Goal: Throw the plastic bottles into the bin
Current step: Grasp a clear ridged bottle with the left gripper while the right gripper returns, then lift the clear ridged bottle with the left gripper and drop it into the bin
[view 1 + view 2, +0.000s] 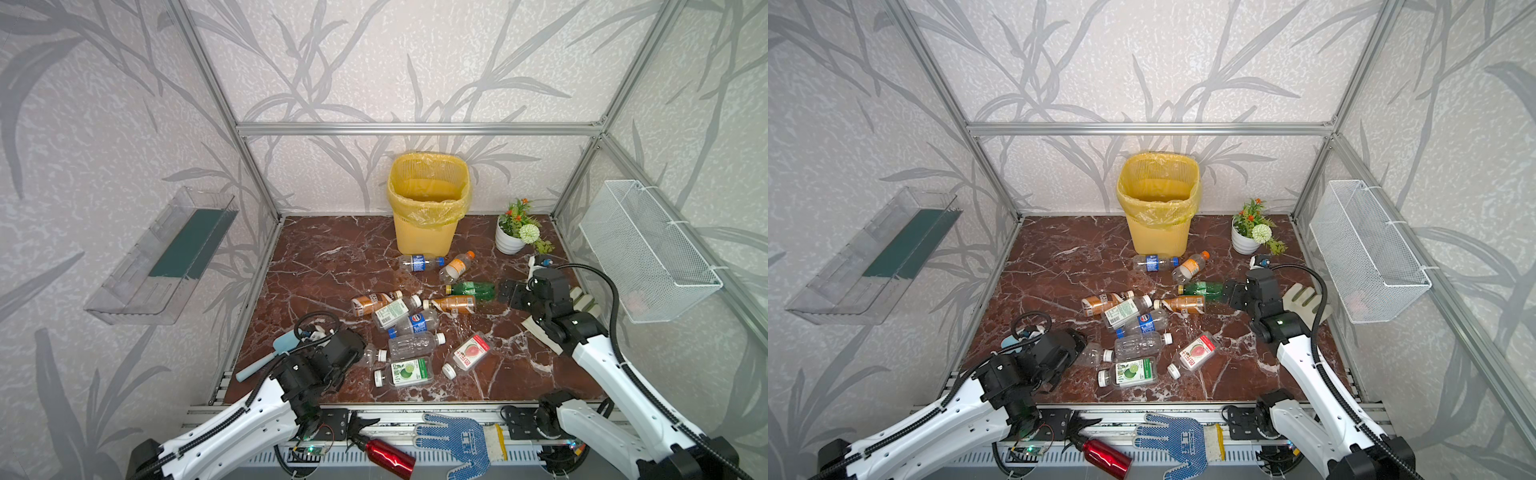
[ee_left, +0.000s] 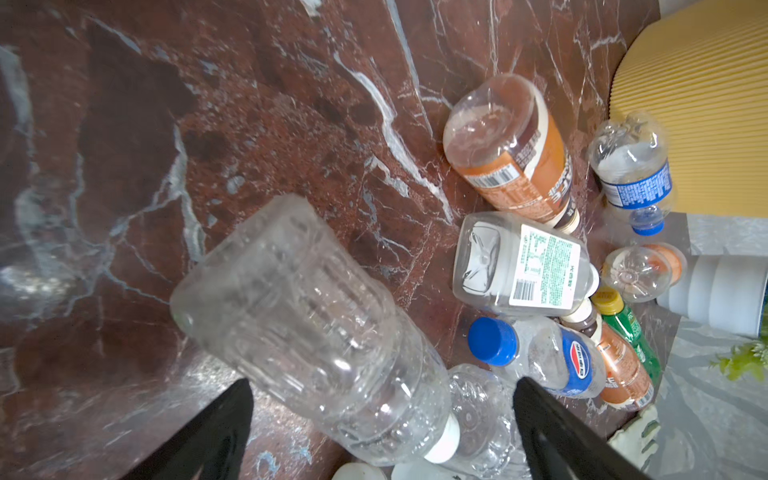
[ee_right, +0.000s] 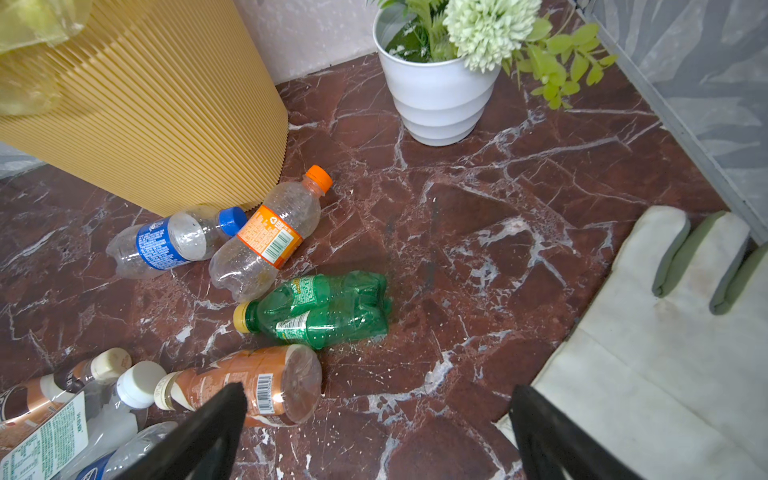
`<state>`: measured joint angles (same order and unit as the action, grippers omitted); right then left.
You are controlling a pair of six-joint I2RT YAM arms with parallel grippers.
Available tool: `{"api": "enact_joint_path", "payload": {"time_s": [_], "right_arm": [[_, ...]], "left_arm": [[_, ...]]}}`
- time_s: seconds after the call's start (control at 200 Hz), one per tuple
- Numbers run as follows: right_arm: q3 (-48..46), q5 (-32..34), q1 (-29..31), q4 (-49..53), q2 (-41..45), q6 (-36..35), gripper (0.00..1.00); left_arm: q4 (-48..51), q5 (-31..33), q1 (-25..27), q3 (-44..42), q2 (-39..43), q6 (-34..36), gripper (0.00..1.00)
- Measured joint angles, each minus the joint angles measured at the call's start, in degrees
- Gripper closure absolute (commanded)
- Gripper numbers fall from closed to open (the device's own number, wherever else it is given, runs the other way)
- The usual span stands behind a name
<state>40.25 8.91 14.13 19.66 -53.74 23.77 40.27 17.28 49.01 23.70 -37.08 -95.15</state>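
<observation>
Both tools are released: L tool [image 2: 380, 392] straddles the clear bottle [image 2: 307, 332], lower centre of its wrist view; R tool [image 3: 378, 395] hangs over bare tabletop [image 3: 478, 208]. The plastic bottles [image 1: 390, 311] lie mid-frame in a top view, bin [image 1: 424, 232] just above them. Risk: jaws closing near the tapered cap end may squirt it out or snag its clear neighbour [image 2: 478, 415].

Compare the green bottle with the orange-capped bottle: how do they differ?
The green bottle is green plastic with a yellow cap; the orange-capped bottle is clear with an orange label. The green bottle lies farther from the bin than the orange-capped bottle. Both lie on their sides, capped.
</observation>
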Motion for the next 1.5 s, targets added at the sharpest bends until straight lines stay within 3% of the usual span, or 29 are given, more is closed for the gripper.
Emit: {"api": "enact_joint_path", "payload": {"time_s": [0.445, 0.79, 0.954, 1.109, 1.209, 1.334, 1.394, 1.504], "right_arm": [[-0.28, -2.49, -3.98, -0.04, 0.07, -1.31, 0.01], [-0.31, -4.44, -6.12, -0.04, 0.04, -2.6, 0.01], [-0.31, -5.25, -7.78, 0.0, -0.42, -3.3, 0.01], [-0.24, -5.99, -9.07, 0.22, -1.25, -4.04, 0.01], [-0.07, -6.25, -9.73, 0.31, -1.46, -4.28, 0.01], [0.2, -6.75, -10.78, 0.17, -1.92, -4.35, 0.01], [0.2, -7.13, -11.69, 0.07, -2.32, -4.33, 0.01], [0.26, -7.96, -13.88, -0.22, -2.75, -4.33, 0.01]], "left_arm": [[-9.09, 4.35, 2.32, -4.07, -10.88, -7.65, 0.08], [-17.2, 8.07, 1.51, -6.95, -13.77, -7.39, 0.28], [-17.64, 8.31, 0.68, -6.95, -13.7, -6.84, 0.43], [-13.79, 9.77, 0.09, -6.4, -9.33, -5.2, 0.45], [-6.16, 12.96, -0.35, -1.53, -4.22, -2.62, 0.45], [2.03, 19.69, -0.9, 10.4, 2.19, 3.72, 0.47], [3.72, 23.71, -1.57, 17.14, 3.58, 9.38, 0.46], [0.55, 30.62, -3.72, 31.04, 2.73, 26.58, 0.41]]}}
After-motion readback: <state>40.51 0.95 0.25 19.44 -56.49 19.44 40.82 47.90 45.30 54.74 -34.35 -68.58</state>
